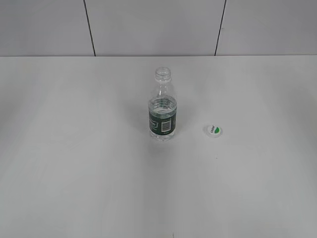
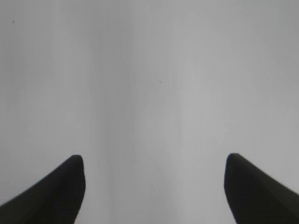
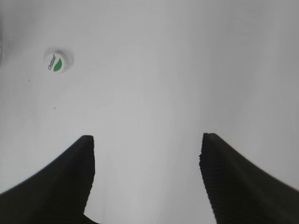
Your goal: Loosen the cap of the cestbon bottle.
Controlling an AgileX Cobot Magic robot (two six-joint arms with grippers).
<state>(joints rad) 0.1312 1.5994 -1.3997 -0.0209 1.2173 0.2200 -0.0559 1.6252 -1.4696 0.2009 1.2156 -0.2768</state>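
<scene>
The cestbon bottle (image 1: 162, 105) stands upright at the table's middle, clear with a dark green label, its threaded neck bare. The cap (image 1: 213, 130), white with a green leaf mark, lies flat on the table to the bottle's right, apart from it. It also shows in the right wrist view (image 3: 58, 61), far up and left of the jaws. My left gripper (image 2: 154, 161) is open and empty over bare table. My right gripper (image 3: 147, 140) is open and empty. Neither gripper shows in the exterior view.
The white table (image 1: 74, 163) runs back to a pale panelled wall (image 1: 148, 25) with dark seams. A small dark speck (image 1: 216, 158) lies on the table in front of the cap.
</scene>
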